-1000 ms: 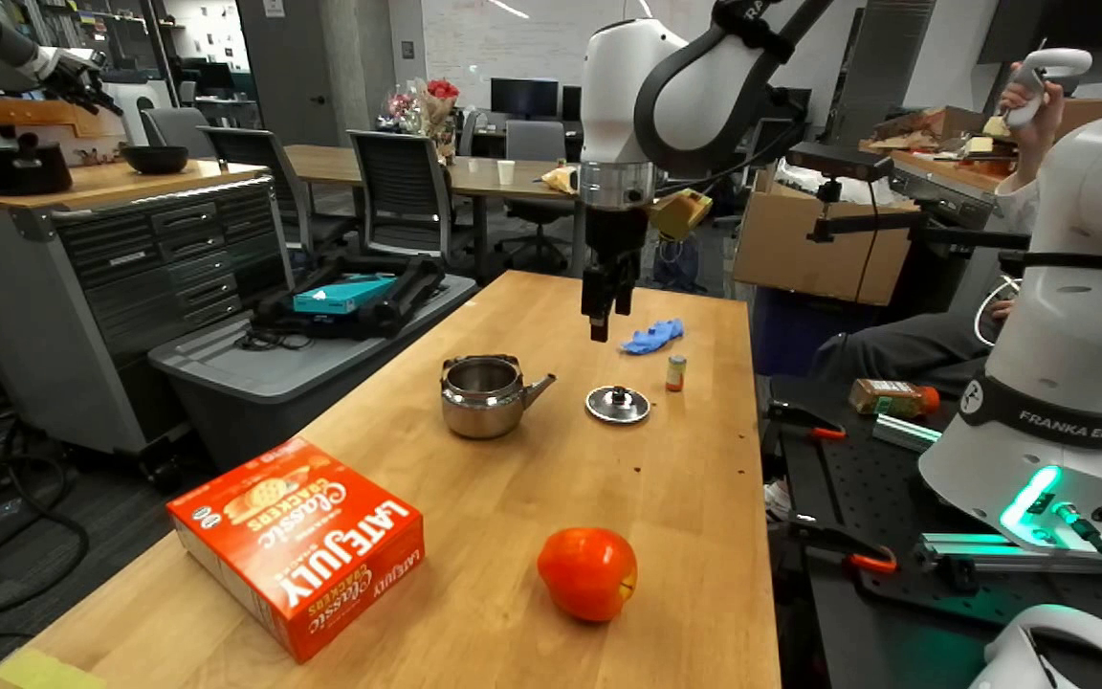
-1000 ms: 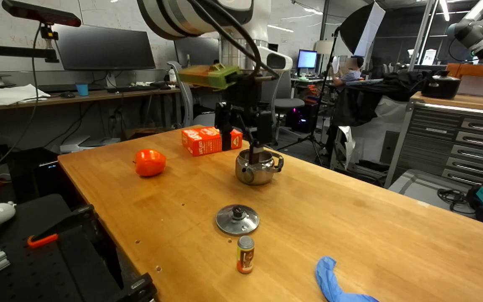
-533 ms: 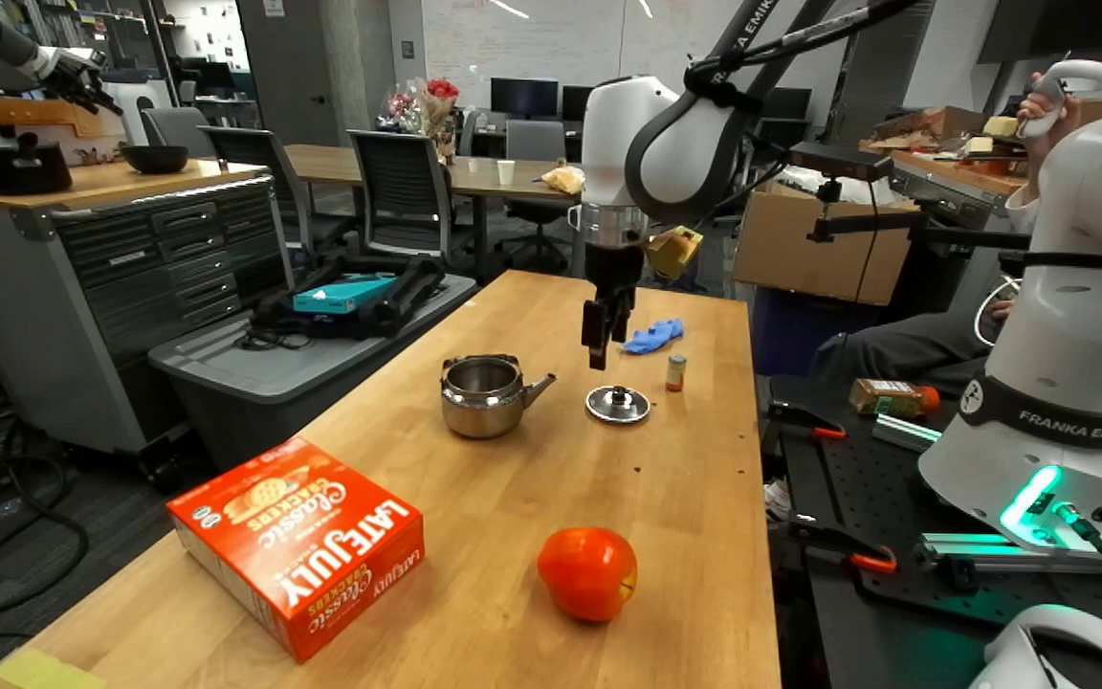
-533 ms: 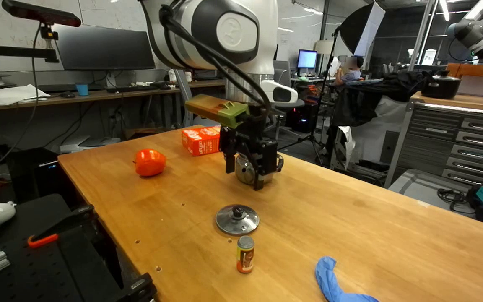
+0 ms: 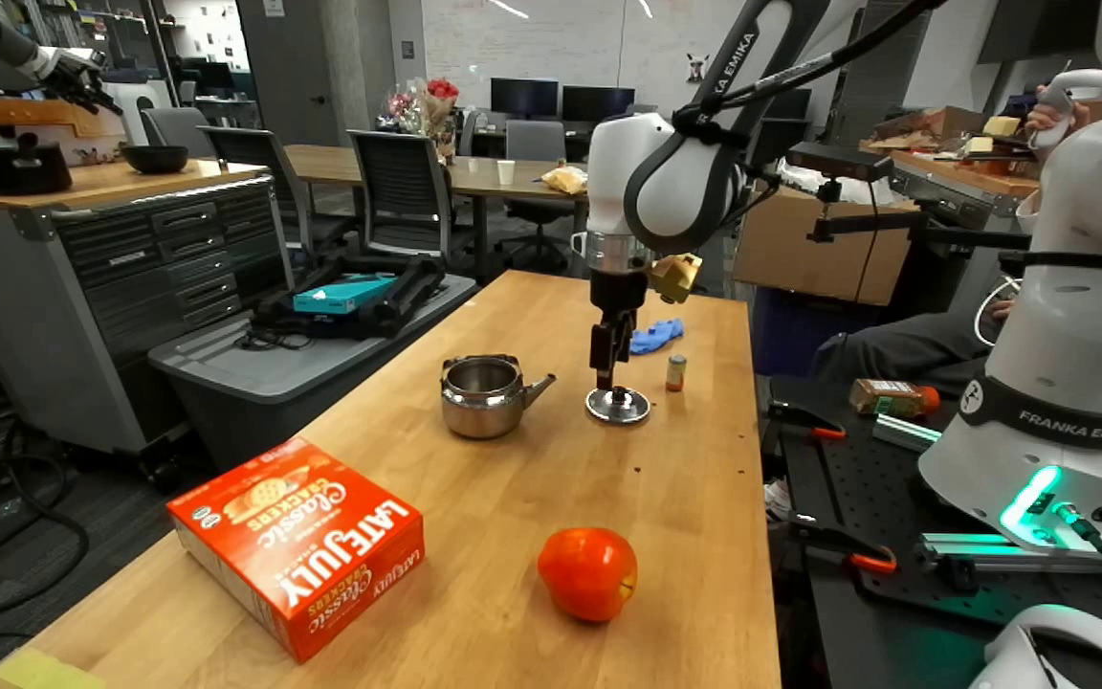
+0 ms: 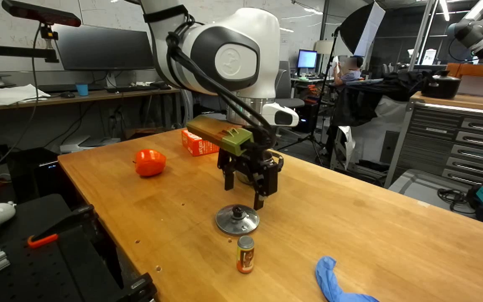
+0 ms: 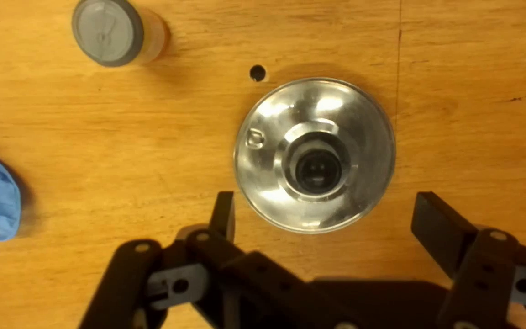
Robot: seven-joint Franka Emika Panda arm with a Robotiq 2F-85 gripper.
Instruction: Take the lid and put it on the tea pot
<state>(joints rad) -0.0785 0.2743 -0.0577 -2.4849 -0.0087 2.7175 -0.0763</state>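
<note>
In the wrist view, the lid (image 7: 315, 155) was seen flat on the table (image 7: 130, 137), the jaws of the gripper (image 7: 325, 203) spread wide at four and eight o'clock from it; in an exterior view, the tea pot (image 5: 484, 411) was shown at the lid's nine o'clock

Arm (image 6: 262, 46) mostly white, smooth, rounded. Dark grey surround (image 6: 207, 51), white disc (image 6: 236, 62) inside, emblem faint. Dark strip (image 5: 735, 67) carries EMIKA, pale letters. Black strap (image 6: 164, 14); black cables (image 6: 175, 42), bundled. Base (image 5: 968, 461) white; black band (image 5: 1068, 428) lettered FRANKA EMIKA; green light (image 5: 1027, 498). Silver collar (image 5: 616, 251). Casing (image 6: 220, 135) yellow-green, boxy. Gripper (image 7: 324, 210) black but for pale plates (image 7: 197, 278), each with a round hole, and light screw heads (image 7: 498, 235); fingers (image 7: 441, 233) blocky, square-edged.
</note>
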